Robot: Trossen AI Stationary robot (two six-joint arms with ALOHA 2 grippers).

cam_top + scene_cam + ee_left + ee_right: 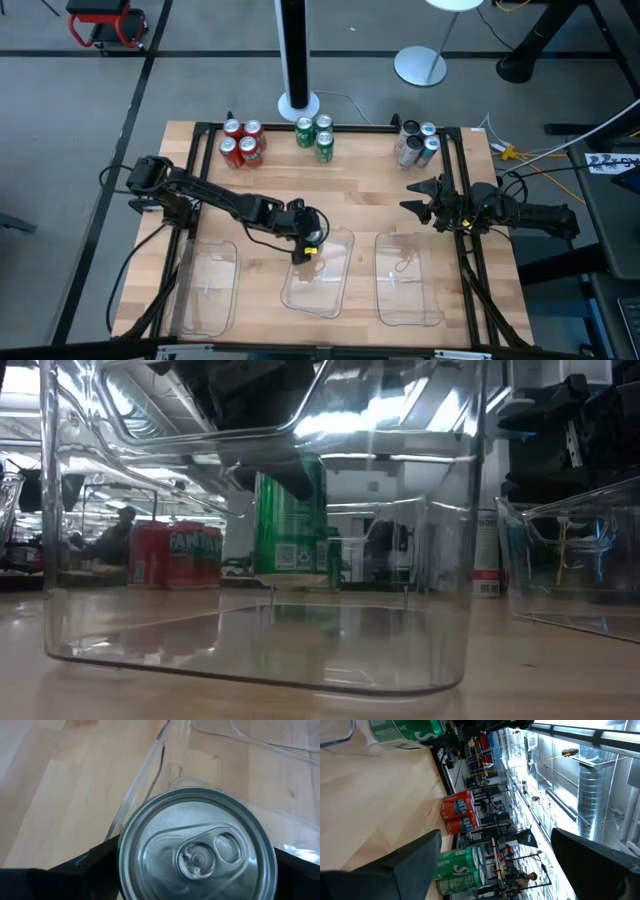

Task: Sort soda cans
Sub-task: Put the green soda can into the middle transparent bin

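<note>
My left gripper (303, 250) is shut on a green soda can (290, 520) with a silver top (197, 852), above the far left corner of the middle clear tray (320, 275). Four red cans (241, 143), three green cans (315, 135) and four silver-grey cans (417, 143) stand upright in groups along the table's far edge. My right gripper (420, 195) hovers open over the table's right side, near the silver-grey cans, touching nothing. My left gripper pinches the green can's side wall just below its rim (125, 870), one finger (85, 870) on each side. The fingers come from above, pointing down. The can stays upright and lifted clear, its base (290, 575) above the tray floor.
Three clear plastic trays lie along the near half of the table: left (205, 285), middle, right (408, 278). A black frame rail (470, 240) borders the table. A white lamp post base (299, 105) stands beyond the far edge. Bare wood lies between the cans and the trays.
</note>
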